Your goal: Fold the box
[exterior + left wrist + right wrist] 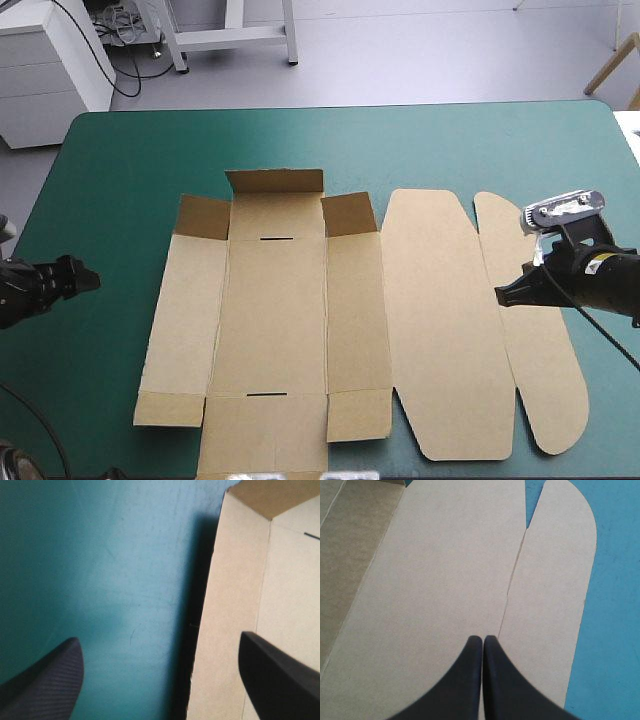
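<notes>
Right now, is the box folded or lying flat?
Mostly flat: the box lies spread on the table, only its far flaps tilted up; no walls tucked.

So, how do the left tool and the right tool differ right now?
The left tool is open; the right tool is shut. The left tool is out over the teal-green cover, facing the box's left edge; the right tool is over the box's rounded right-hand flaps. Both are empty.

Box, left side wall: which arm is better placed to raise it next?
Left, probably. The left end effector is open beside the left edge of the box, that wall panel just ahead of it. The right end effector is shut, over the rounded lid flaps across the sheet.
</notes>
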You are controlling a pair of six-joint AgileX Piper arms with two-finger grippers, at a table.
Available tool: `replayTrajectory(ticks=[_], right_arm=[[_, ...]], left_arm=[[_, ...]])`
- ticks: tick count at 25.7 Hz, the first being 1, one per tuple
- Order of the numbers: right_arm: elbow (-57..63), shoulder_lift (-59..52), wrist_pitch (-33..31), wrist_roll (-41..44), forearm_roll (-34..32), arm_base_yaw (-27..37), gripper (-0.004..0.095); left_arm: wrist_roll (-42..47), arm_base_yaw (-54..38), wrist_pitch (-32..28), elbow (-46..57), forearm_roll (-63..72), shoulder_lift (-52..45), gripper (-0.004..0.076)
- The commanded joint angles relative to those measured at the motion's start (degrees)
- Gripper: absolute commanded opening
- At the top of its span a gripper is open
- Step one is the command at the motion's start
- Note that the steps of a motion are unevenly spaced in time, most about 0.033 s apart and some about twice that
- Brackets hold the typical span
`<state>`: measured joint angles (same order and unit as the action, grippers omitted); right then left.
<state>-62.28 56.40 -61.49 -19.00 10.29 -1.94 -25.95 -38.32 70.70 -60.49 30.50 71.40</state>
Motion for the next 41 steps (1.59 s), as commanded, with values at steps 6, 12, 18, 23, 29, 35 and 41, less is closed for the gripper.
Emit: replayTrajectory(ticks=[6, 12, 18, 23, 29, 35, 41], right_arm=[[-1.5, -0.7, 2.9, -0.5, 0.4, 0.4, -0.0014], [-1.5, -0.7, 2.9, -0.5, 0.5, 0.4, -0.0014], [-1.5, -0.7, 2.9, -0.6, 0.6, 0.4, -0.0014], [-1.5, -0.7, 2.9, -0.6, 0.6, 0.4, -0.0014], [-1.5, -0.7, 2.7, -0.6, 0.6, 0.4, -0.0014], [-1.5, -0.7, 2.5, -0.6, 0.6, 0.4, -0.0014], [-1.5, -0.7, 2.4, -0.6, 0.6, 0.4, -0.0014]], left_arm=[[-2.4, 0.1, 3.8, 9.1, 5.5, 3.9, 0.062], [-6.3, 0.1, 3.8, 15.8, 6.1, 4.4, 0.062], [-9.1, 0.2, 3.8, 20.1, 7.1, 4.4, 0.0619], [-11.4, 2.2, 3.8, 21.7, 10.1, 4.4, 0.0619], [-11.4, 10.8, 3.8, 21.7, 11.2, 4.4, 0.0619], [-11.4, 18.5, 3.9, 21.7, 16.6, 4.4, 0.0619], [-11.4, 21.9, 3.2, 21.7, 18.2, 4.4, 0.0619]])
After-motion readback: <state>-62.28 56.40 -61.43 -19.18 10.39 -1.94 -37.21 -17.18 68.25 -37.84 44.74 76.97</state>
